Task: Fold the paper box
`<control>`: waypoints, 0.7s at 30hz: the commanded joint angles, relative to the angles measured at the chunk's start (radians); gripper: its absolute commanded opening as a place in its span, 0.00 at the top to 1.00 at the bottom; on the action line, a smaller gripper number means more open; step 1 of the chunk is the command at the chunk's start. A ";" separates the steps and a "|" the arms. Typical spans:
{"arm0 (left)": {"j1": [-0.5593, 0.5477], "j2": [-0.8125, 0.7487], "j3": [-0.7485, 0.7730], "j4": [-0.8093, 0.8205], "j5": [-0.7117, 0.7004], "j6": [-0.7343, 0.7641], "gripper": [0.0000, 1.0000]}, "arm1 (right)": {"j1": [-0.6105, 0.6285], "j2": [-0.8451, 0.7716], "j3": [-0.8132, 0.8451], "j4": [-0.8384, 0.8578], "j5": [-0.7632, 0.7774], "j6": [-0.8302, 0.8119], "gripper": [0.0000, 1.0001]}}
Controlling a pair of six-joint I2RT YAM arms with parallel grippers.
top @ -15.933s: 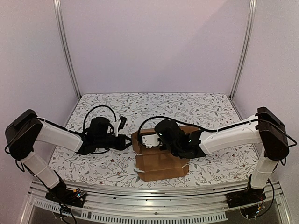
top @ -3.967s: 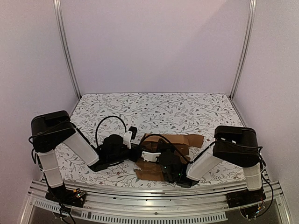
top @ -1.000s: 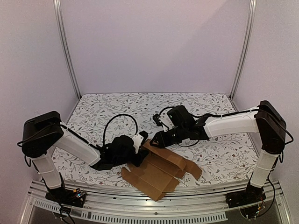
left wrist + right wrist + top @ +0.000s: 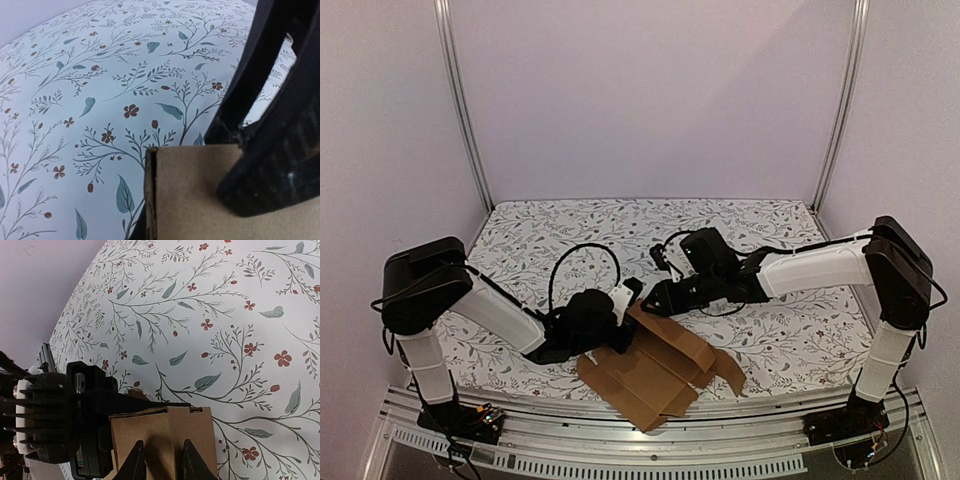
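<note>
The paper box (image 4: 655, 372) is a brown cardboard sheet, partly folded, lying at the near middle of the table with its far-left flap raised. My left gripper (image 4: 620, 322) is shut on that flap's left edge. In the left wrist view one black finger (image 4: 272, 170) presses on the cardboard (image 4: 195, 205). My right gripper (image 4: 650, 298) meets the same flap from the far side. Its two fingertips (image 4: 162, 462) stand a little apart, both against the face of the flap (image 4: 165, 432), gripping nothing. The left gripper's body (image 4: 50, 415) shows just behind the flap.
The floral tablecloth (image 4: 650, 230) covers the table. Metal posts (image 4: 460, 100) and lilac walls close in the back and sides. An aluminium rail (image 4: 650, 415) runs along the near edge between the arm bases. Black cables loop above both wrists.
My left gripper has closed on the flap and slid slightly right. The cardboard has shifted a little toward the near left. The right gripper has moved across and down.
</note>
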 commanded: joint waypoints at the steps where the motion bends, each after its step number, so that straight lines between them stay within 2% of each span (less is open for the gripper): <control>1: -0.008 0.000 0.012 0.049 -0.013 -0.002 1.00 | 0.030 0.030 -0.017 0.016 -0.010 0.023 0.75; 21: -0.020 -0.028 -0.031 0.015 -0.119 -0.046 1.00 | 0.045 -0.013 -0.034 0.009 0.012 0.041 0.67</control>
